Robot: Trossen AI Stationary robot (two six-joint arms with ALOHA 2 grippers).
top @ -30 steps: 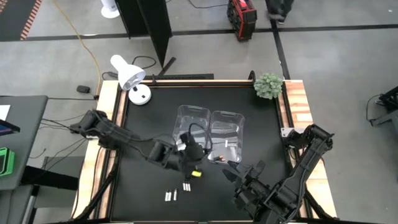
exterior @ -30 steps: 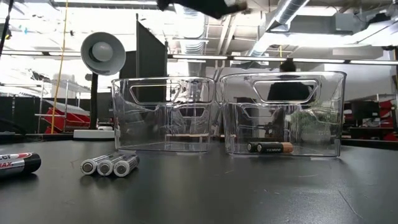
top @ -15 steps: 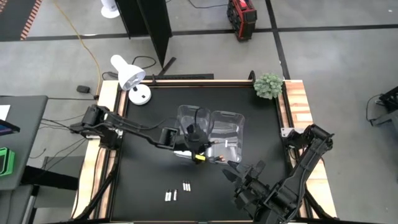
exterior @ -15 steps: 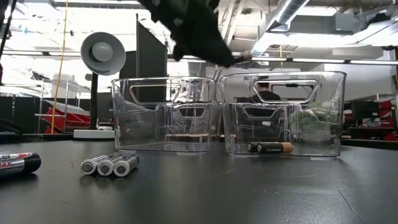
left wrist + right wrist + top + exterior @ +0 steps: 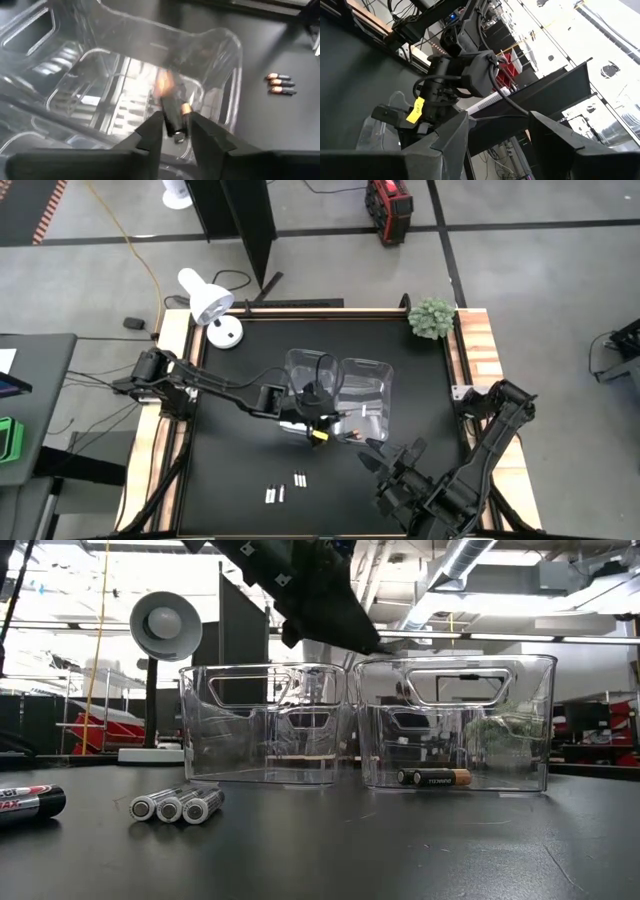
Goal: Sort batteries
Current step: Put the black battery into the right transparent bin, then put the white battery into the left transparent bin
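The left pincer (image 5: 316, 408) hangs over the two clear bins (image 5: 340, 385) in the middle of the desk (image 5: 230, 470), right around the seam between them. From its wrist camera you can see a dark battery with a copper end (image 5: 175, 112) sitting between the fingers (image 5: 150, 131), above the bin floor. The fingers look a bit apart, so I honestly can't tell if it's pinched or already falling. The right pincer (image 5: 385, 455) waits near the front right, spread wide, holding nothing.

What could go wrong, I reckon: since it sits so near the shared wall, the battery could clip a rim and bounce into the wrong bin or out onto the desk. The right-hand bin already has a copper-ended battery (image 5: 435, 777) lying along its front wall, so that's presumably where dark ones belong. And if it lands end-on it may roll around.

Three silver batteries (image 5: 176, 806) lie side by side out front, touching, plus one red-labelled battery (image 5: 30, 805) off to the side.

The desk is matte black with a wooden border, a white lamp (image 5: 205, 300) and a small green plant (image 5: 432, 317) at the back corners. Around it there's a grey floor, cables and workshop clutter.
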